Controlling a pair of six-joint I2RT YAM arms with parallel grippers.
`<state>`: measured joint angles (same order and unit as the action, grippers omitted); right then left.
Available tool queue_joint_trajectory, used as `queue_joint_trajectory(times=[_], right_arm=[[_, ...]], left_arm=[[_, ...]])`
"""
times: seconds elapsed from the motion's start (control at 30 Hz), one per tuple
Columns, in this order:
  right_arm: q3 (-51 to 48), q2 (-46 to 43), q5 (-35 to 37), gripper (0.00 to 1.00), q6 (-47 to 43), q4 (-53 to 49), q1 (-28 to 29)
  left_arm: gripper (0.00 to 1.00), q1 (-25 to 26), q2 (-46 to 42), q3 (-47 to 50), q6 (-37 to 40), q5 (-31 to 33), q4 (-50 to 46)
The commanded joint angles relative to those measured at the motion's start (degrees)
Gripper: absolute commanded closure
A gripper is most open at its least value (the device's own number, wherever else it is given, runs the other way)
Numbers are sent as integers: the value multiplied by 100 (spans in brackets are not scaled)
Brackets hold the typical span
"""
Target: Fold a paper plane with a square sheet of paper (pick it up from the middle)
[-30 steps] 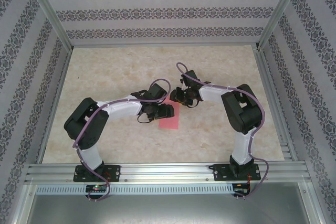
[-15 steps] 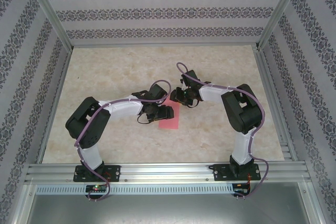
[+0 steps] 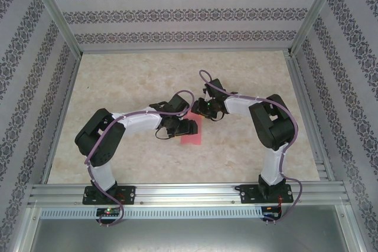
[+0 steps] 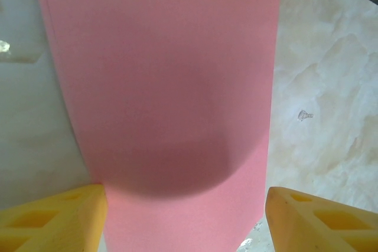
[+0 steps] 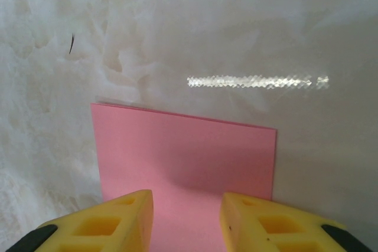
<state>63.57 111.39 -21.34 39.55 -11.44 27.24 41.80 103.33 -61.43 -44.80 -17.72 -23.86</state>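
The square sheet of paper (image 3: pixel 192 136) is pink-red and lies flat on the table as an upright rectangle between the two arms. My left gripper (image 3: pixel 181 127) hovers over its left side. In the left wrist view the paper (image 4: pixel 165 87) runs up the middle, and my left gripper (image 4: pixel 186 219) is open, one yellow finger outside each long edge. My right gripper (image 3: pixel 201 109) is at the sheet's far end. In the right wrist view the paper (image 5: pixel 189 151) lies under my right gripper (image 5: pixel 186 222), which is open with a narrower gap. A thin second edge shows along the sheet's far side.
The marble-patterned tabletop (image 3: pixel 136 81) is bare around the sheet. Aluminium frame rails (image 3: pixel 177 193) run along the near edge, and patterned walls close in the other three sides. A bright streak of reflected light (image 5: pixel 257 81) lies on the table beyond the paper.
The left arm's elbow has crept slightly to the right. The paper and the right gripper stay where they were.
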Motion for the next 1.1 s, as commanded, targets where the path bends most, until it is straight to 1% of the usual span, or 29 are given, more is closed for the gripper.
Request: queue_joint_trajectory(times=[0.0,0.1,0.27,0.5,0.63,0.83,0.93,1.07], right_arm=[[-354,585,451,62,-26,-361,-17],[-363,594,447,62,-27,-373,-17],[-362,620,441,62,-30,-374,-23],[-343,662,433,62,-26,-372,-22],[-343,672,438,62,-36,-384,-19],[-354,690,439,62,-50,-396,-26],[-360,686,445,62,-66,-404,-26],[-372,690,447,62,-79,-428,-26]], left_arm=[[29,100,-38,-117,109,-106,203],[30,76,-80,-109,56,70,217],[34,-31,-159,17,38,-144,568],[39,-153,-251,52,54,-41,517],[39,-214,-320,145,93,-159,724],[39,-402,-377,319,284,-312,1402],[38,-494,-268,287,408,-447,1657],[38,-600,-51,157,650,-468,1767]])
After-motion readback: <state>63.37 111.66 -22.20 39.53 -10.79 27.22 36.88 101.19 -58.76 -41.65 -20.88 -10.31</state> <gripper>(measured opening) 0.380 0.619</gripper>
